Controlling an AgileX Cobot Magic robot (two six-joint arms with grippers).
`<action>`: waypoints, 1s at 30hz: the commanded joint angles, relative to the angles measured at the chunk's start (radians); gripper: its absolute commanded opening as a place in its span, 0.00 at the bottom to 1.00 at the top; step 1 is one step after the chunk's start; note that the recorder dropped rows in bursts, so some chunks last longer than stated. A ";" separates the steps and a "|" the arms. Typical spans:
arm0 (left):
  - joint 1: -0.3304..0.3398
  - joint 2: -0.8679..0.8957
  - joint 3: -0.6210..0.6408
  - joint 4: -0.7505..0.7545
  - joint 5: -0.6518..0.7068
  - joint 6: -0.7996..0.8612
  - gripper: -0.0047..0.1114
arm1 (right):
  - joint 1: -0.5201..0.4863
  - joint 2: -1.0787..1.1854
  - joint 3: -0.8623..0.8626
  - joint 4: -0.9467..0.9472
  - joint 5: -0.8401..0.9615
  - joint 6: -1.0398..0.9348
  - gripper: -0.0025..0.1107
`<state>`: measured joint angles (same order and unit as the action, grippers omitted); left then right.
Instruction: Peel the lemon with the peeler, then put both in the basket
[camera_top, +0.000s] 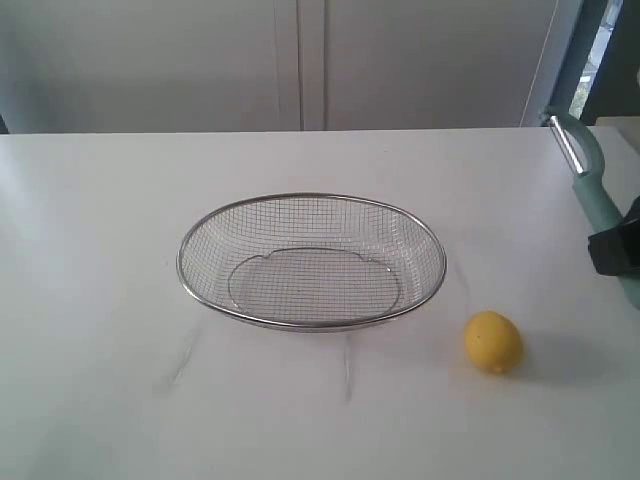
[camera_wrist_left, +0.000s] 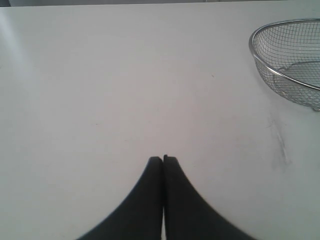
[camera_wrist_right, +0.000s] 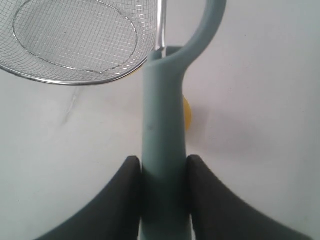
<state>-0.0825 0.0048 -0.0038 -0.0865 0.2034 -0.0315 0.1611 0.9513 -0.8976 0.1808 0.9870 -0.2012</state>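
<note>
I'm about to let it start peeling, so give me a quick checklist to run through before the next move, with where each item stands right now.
1. Tool gripped: right hand is shut on the peeler handle. Ok.
2. Fruit steadied: lemon lies loose on the table, with no hand on it. Not ok.
3. Free helper: left hand is shut, holding nothing. Ok.
4. Drop spot: basket is upright and empty. Ok.
5. Blade turned toward the fruit: cannot tell.
</note>
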 joint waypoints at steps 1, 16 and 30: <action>-0.004 -0.005 0.004 -0.009 -0.001 -0.005 0.04 | -0.004 -0.007 0.004 0.003 -0.018 -0.006 0.02; -0.004 -0.005 0.004 -0.009 -0.001 -0.005 0.04 | -0.004 -0.007 0.004 0.003 -0.018 -0.006 0.02; -0.004 -0.005 0.004 -0.009 -0.180 0.032 0.04 | -0.004 -0.007 0.004 0.003 -0.018 -0.006 0.02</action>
<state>-0.0825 0.0048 -0.0038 -0.0865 0.0738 -0.0061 0.1611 0.9513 -0.8976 0.1808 0.9870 -0.2012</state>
